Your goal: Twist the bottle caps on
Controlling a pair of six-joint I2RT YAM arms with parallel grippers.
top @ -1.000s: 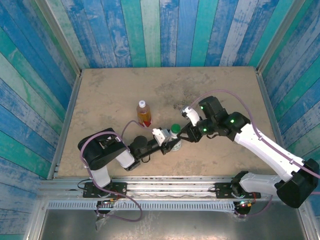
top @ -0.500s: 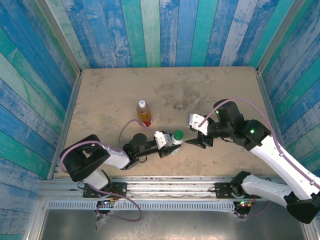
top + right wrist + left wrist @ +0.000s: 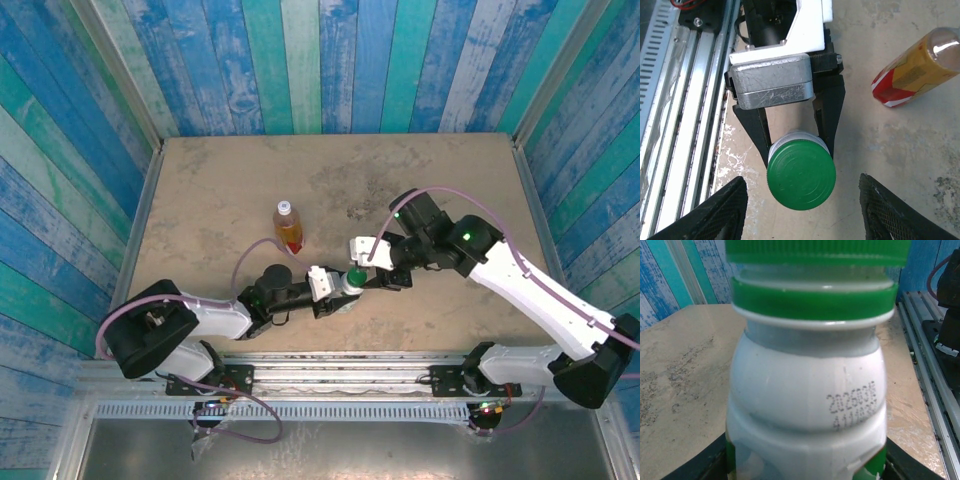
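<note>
While left gripper (image 3: 796, 142) clamps white bottle (image 3: 805, 390) — axis vertical, cap (image 3: 801, 174) up.

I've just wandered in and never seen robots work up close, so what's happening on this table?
Two robot arms are capping a bottle. The left gripper is clamped on a white bottle, holding it upright. A green cap sits on its neck, apparently not screwed fully down. The right gripper hovers over the cap with its fingers open on either side, not touching it. A second bottle of amber liquid stands apart, farther back.
</note>
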